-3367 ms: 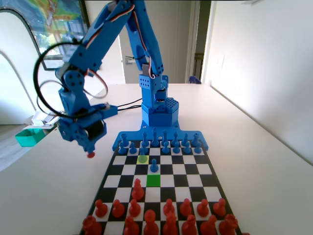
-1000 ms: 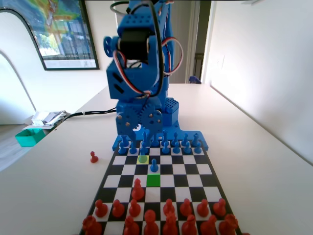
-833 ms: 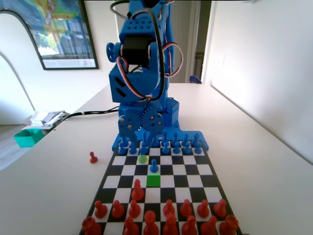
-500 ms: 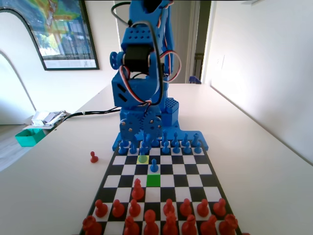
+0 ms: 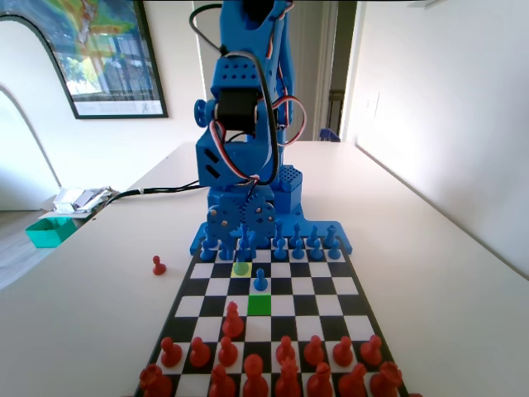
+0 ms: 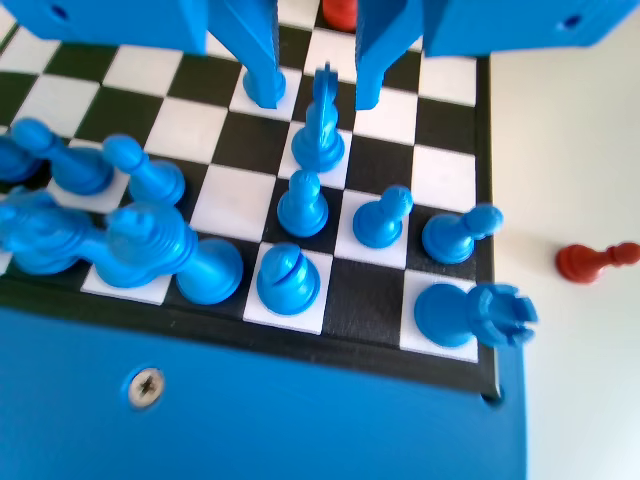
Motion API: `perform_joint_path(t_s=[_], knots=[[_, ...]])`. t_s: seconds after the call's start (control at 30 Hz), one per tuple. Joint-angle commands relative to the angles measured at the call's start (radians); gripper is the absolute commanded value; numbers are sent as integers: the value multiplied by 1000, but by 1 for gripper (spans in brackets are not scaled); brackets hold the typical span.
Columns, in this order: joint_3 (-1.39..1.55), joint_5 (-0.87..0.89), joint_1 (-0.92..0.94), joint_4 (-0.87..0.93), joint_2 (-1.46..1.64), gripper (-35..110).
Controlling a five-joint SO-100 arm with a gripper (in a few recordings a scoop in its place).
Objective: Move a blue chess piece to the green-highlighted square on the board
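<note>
In the wrist view my gripper (image 6: 318, 92) is open, with one jaw on each side of the blue chess piece (image 6: 320, 135) and a gap on both sides. That piece is tall and stands upright on the board (image 6: 445, 80), one row in front of the blue pawns. In the fixed view the gripper (image 5: 241, 245) hangs low over the yellow square (image 5: 240, 269) at the board's far end. The green-highlighted square (image 5: 259, 304) is bare, nearer the camera and one column to the right. A blue pawn (image 5: 260, 282) stands just behind it.
Blue pawns (image 6: 302, 205) and back-row pieces (image 6: 475, 315) crowd the squares right under the gripper. A red pawn (image 5: 158, 265) stands off the board on the table to the left. Red pieces (image 5: 232, 321) fill the near rows of the board (image 5: 351, 285).
The arm let go of the red pawn at the left of the board, swung over the board's far end, and over the last second has lowered the gripper towards the yellow square.
</note>
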Motion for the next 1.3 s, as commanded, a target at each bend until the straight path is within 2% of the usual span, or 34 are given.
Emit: perform_joint_path(t_s=[0.0,0.93,1.27], knots=[[11,-5,-2,-9,75,11],[121,-32,8,-190,51,8],[133,-46,6,-209,44,2]])
